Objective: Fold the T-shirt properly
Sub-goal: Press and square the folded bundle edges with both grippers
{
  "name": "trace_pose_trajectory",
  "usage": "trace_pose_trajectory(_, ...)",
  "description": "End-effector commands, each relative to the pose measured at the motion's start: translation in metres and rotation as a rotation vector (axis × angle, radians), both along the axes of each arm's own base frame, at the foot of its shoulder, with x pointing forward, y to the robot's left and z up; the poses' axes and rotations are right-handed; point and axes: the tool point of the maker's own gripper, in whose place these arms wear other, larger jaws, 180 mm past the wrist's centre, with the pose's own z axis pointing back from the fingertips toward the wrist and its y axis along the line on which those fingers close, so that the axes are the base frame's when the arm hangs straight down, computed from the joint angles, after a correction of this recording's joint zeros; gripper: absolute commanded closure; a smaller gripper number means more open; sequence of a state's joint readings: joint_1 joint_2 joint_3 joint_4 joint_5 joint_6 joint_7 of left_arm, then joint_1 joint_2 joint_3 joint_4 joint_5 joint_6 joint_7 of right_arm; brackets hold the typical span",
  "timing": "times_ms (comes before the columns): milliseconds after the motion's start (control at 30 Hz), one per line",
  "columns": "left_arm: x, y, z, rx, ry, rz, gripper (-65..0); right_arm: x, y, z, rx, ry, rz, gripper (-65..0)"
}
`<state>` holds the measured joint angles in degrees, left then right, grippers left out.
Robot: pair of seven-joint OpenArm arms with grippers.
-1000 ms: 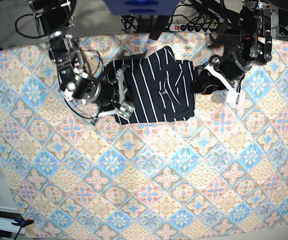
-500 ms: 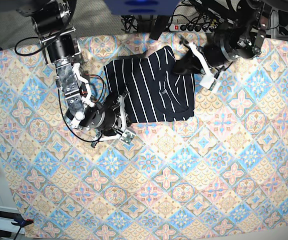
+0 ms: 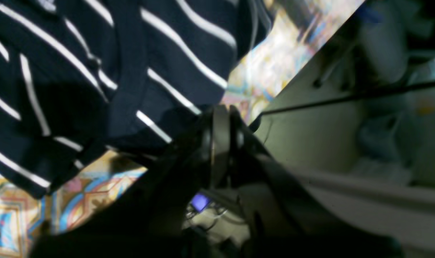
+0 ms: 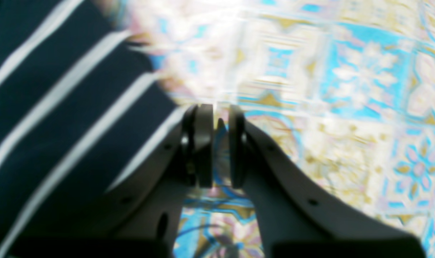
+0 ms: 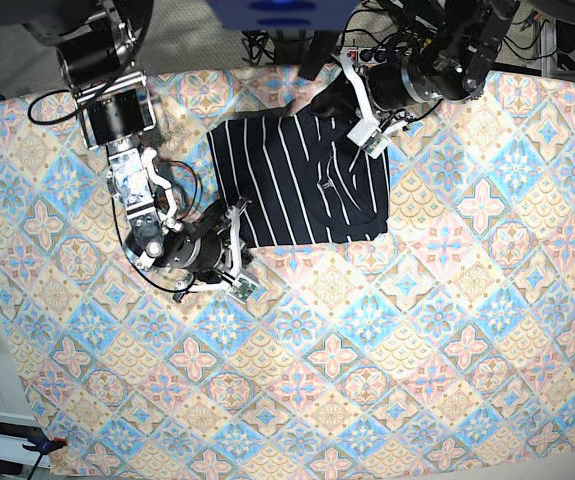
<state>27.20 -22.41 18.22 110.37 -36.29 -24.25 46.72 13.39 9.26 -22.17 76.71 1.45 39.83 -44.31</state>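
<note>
Folded into a rough rectangle, the T-shirt [image 5: 302, 180] lies on the tile-patterned tablecloth [image 5: 367, 340] near the far edge of the table, stripes running lengthwise. At the shirt's far corner sits the left gripper [image 5: 352, 108] — in its wrist view the fingers [image 3: 221, 143] are pressed together in shadow just beside a striped fold, and whether cloth is caught between them cannot be told. Beside the shirt's near corner, the right gripper [image 5: 235, 255] hovers over bare tablecloth — its pads [image 4: 203, 150] stand slightly apart with only the pattern showing in the gap, the striped edge [image 4: 67, 118] just beside them.
</note>
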Motion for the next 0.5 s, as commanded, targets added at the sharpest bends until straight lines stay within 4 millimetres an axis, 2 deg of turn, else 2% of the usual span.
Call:
trace_pose_trajectory(0, 0.002, -0.004, 0.009, -0.020, -0.034, -0.008, 0.0, 0.009, 0.005, 0.014, 0.031, -0.040, 0.006, -7.3)
trace_pose_trajectory(100, -0.001, -0.001, -0.001, 0.022, -0.034, -0.020, 0.0, 0.008, 0.004, 0.012, 0.032, -0.034, 0.004, -7.4)
trace_pose_trajectory(300, -0.007, -0.022, -0.009, 0.044, -0.051, -0.111, 0.0, 0.007, 0.010, -0.004, 0.058, 0.010, -0.001, -7.4)
trace_pose_trajectory(467, 0.000, -0.007, -0.047, 0.181, -0.039, -0.100, 0.0, -0.002, 0.010, -0.028, 0.074, 0.086, -0.022, -7.4)
